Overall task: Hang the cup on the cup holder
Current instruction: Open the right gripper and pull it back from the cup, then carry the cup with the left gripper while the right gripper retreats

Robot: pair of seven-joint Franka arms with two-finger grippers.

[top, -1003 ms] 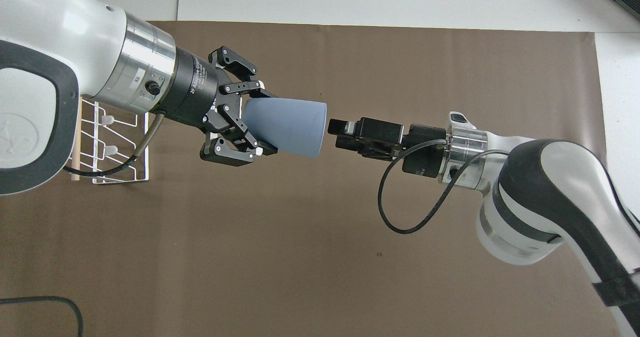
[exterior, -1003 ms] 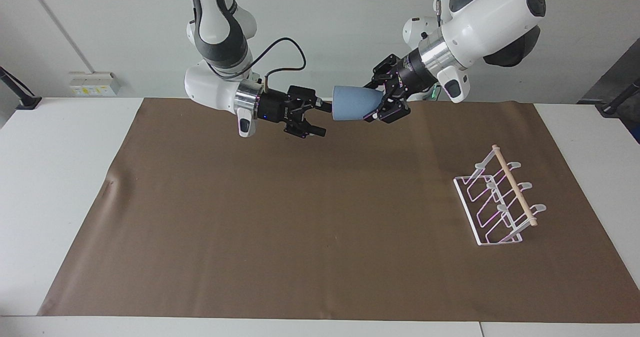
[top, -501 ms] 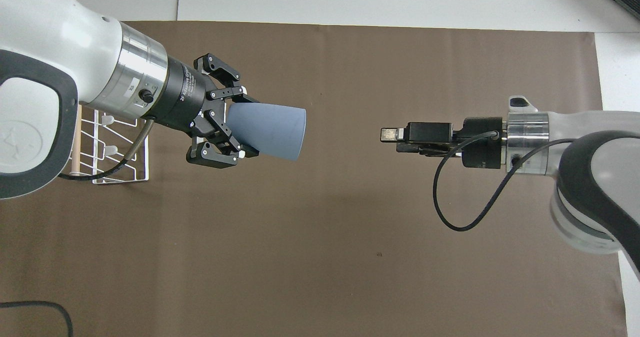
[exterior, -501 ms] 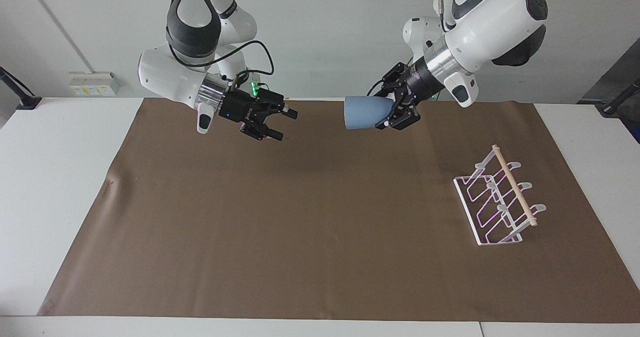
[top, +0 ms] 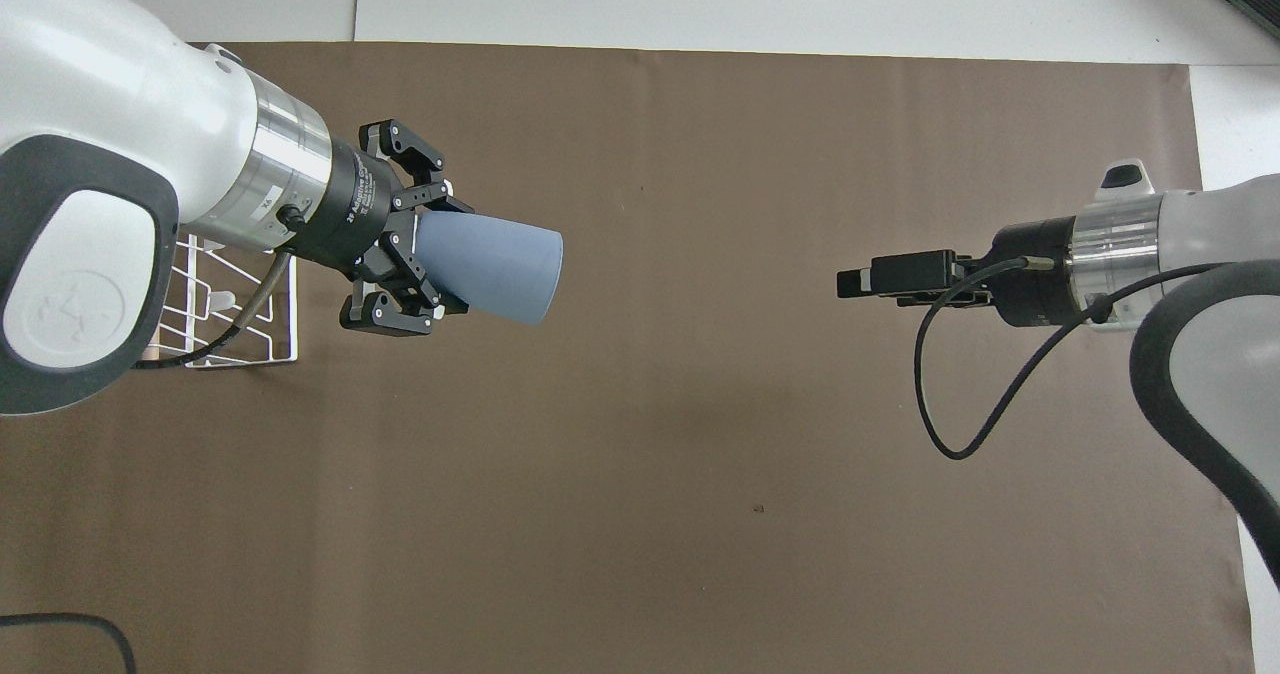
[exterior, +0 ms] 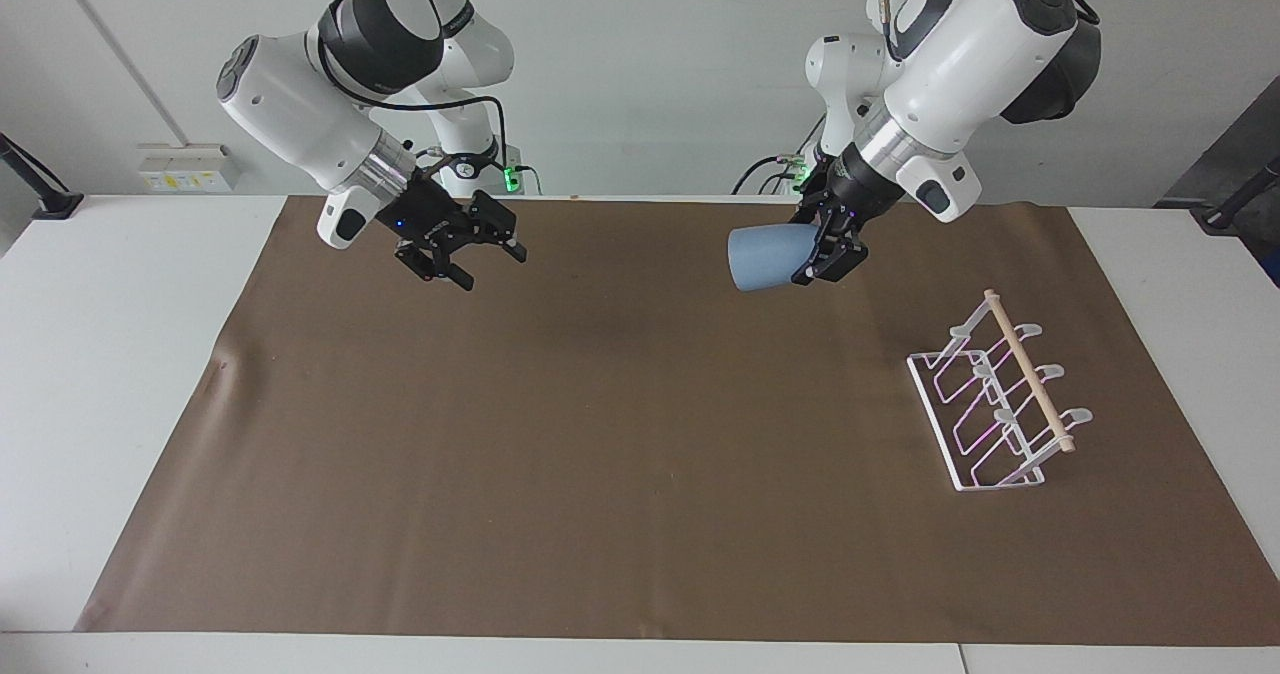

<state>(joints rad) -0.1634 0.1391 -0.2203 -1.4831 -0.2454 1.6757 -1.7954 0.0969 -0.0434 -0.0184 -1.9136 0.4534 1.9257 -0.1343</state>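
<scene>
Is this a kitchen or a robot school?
Probably a robot lab, not a kitchen. Two white robot arms stand at a plain table covered by a brown mat, with just a cup and a cup holder, against a bare wall.

Two cameras. Facing view sits high across the table, looks back at both robots and takes in the whole brown mat (exterior: 640, 454) from a distance. Overhead view hangs above the robots' end, looks steeply down and forward, much closer in. Views are half a turn apart. Both share the mat and the white wire rack (exterior: 1000, 404) (top: 240, 339).
</scene>
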